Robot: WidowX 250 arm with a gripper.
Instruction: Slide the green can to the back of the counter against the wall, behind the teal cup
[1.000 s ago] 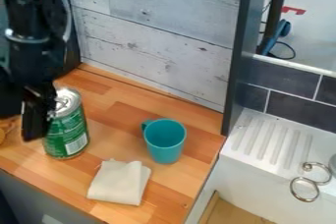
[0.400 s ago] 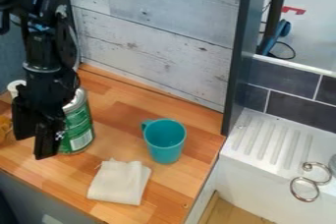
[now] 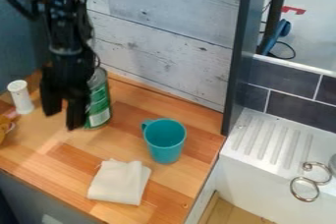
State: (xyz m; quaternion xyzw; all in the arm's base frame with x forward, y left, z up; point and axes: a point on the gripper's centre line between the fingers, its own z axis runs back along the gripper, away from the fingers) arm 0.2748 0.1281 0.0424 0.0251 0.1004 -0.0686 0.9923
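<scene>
We are seeing a green metal food can (image 3: 99, 107) standing upright on the wooden counter (image 3: 52, 176), right beside the claw (image 3: 62, 120) on its mug-facing side. The claw is partly hiding the can, so we are not able to tell whether the two are touching. The claw is hanging down over the counter with its fingers (image 3: 76, 115) pointing downward and spread moderately apart, and it is gripping nothing that we can see. On the side of the claw away from the can, a small white cylindrical container (image 3: 21, 98) is standing, and near it an orange-brown object (image 3: 5, 126) is lying partly cut off by the view's edge. Nearer us than the claw, a folded off-white cloth (image 3: 119, 182) is lying flat. Beyond the can from the claw, a teal mug (image 3: 165, 142) is standing upright, its handle turned toward the claw's side. Behind the claw and mug, a whitewashed plank wall (image 3: 157, 39) is rising. Farthest from the claw, a white sink (image 3: 253, 171) is sitting below dark tiles (image 3: 298, 110), with metal rings (image 3: 304, 189) at its ridged ledge.
</scene>
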